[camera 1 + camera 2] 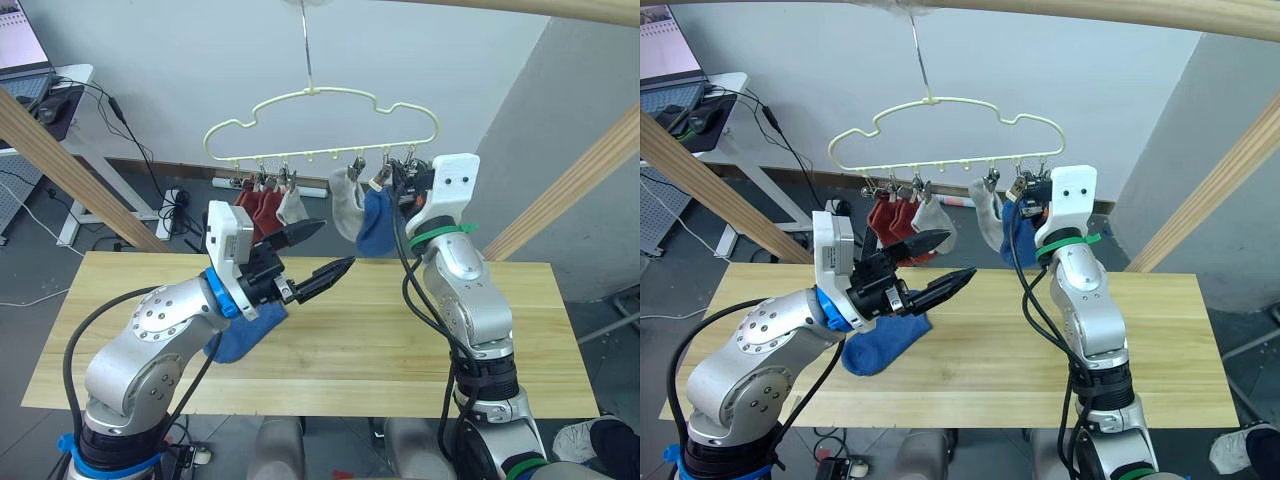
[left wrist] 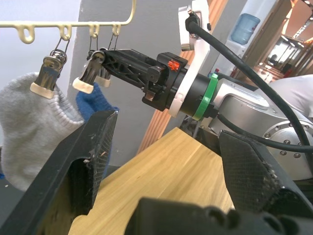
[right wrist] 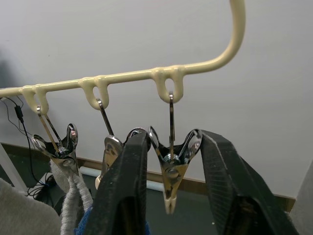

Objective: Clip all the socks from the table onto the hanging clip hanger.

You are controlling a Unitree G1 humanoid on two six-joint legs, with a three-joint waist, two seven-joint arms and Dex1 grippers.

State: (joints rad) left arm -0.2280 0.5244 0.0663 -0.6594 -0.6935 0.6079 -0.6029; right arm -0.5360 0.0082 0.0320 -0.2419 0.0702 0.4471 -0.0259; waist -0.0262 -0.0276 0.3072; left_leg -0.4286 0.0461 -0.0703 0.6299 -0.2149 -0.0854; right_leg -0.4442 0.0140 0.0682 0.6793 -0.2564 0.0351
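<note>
Right pincer (image 3: pixel 170 196) straddling last clip (image 3: pixel 169 171) at hanger (image 1: pixel 320 125) end; left pincer (image 1: pixel 318 252) spread.

Both arms: silver-grey metal housings, rounded joints with rings of small screws. Left arm (image 1: pixel 150 340): blue band at wrist, white boxy wrist block, black cable looping along the outside. Left gripper (image 1: pixel 318 252): two black tapered fingers with textured inner faces. Right arm (image 1: pixel 470 300): green band and zip-tie at wrist, white wrist plate with two holes, thick black cables. Right gripper (image 3: pixel 171 196): black fingers, red mark on its black base.
</note>
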